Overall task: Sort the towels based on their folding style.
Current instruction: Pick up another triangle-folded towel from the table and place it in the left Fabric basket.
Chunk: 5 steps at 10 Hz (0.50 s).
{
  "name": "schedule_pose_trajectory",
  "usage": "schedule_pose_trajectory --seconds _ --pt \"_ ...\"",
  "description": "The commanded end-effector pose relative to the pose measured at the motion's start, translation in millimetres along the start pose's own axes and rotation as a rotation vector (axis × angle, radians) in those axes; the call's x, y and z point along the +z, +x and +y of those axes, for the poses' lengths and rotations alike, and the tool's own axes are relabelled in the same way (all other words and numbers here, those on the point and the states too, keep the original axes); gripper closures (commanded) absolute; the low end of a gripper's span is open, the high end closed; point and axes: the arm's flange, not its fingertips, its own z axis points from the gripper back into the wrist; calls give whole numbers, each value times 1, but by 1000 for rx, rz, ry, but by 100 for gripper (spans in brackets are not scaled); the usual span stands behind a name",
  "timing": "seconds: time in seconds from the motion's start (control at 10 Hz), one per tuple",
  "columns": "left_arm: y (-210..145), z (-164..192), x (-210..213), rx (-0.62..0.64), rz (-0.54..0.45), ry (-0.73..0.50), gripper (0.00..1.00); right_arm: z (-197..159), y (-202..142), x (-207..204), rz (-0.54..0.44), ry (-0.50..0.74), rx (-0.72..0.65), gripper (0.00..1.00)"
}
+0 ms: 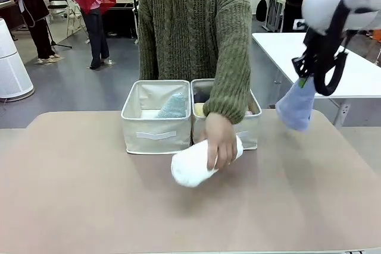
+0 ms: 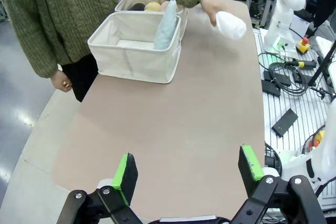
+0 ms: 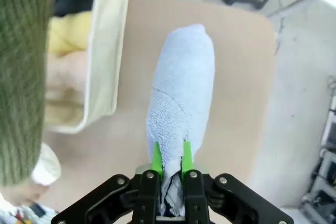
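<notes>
Two bins (image 1: 156, 130) on the table (image 1: 89, 194): a hand (image 1: 220, 144) holds up the white rolled towel (image 1: 189, 169) just in front of them, the blue cone towel (image 1: 296, 106) hangs to their right, clamped in the right gripper (image 3: 171, 162), and the left gripper (image 2: 187, 161) is spread wide, well back.

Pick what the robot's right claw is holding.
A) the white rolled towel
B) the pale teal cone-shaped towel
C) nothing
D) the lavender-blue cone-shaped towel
D: in the right wrist view, the right claw has its green pads pinched on the narrow end of the lavender-blue cone-shaped towel.
</notes>
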Motion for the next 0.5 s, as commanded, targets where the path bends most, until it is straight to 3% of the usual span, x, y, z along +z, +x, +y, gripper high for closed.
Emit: schedule_pose_trajectory --seconds 0.0,0.2,0.3,0.4 --pt "0 -2 0 -6 -15 2 0 7 -35 43 -65 -24 79 86" --pt "0 -2 0 -6 -15 2 0 24 -67 81 -115 -2 172 86" --pt "0 -2 0 -6 -15 2 0 4 -83 96 -137 -49 135 86" --pt "0 -2 0 -6 -15 2 0 -42 -111 109 -100 -100 29 86"
